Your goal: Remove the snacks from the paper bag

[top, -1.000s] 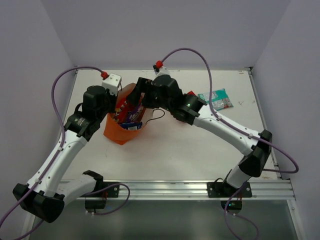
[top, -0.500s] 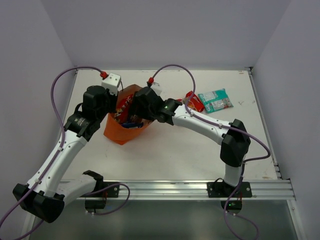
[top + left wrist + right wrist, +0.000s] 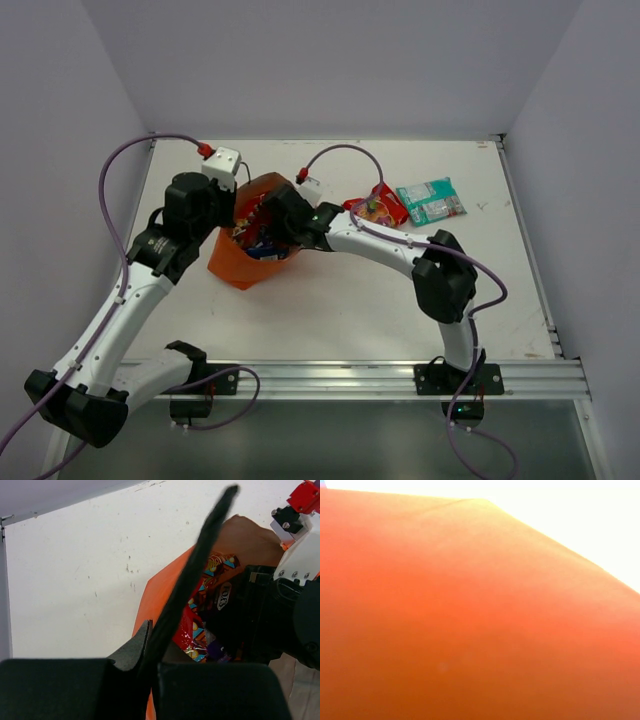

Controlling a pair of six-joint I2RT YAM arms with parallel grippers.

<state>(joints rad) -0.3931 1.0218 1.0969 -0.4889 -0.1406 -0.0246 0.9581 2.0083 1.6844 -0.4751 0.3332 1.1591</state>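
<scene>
The orange paper bag (image 3: 230, 266) stands left of the table's middle with its mouth open. My left gripper (image 3: 231, 207) is shut on the bag's left rim; in the left wrist view its fingers (image 3: 150, 635) pinch the orange wall (image 3: 156, 587). Red snacks (image 3: 192, 630) and a purple one (image 3: 216, 651) lie inside the bag. My right gripper (image 3: 270, 228) is plunged into the bag's mouth, its jaws hidden. The right wrist view shows only orange paper (image 3: 470, 620). A red snack (image 3: 384, 207) and a teal snack (image 3: 432, 200) lie on the table to the right.
The white table (image 3: 340, 300) is walled at the back and on both sides. A metal rail (image 3: 330, 378) runs along the near edge, where both arm bases are bolted. Purple cables loop above both arms.
My right arm has pushed left and down, deeper into the bag, uncovering the red snack on the table. The left arm and the bag have stayed where they were.
</scene>
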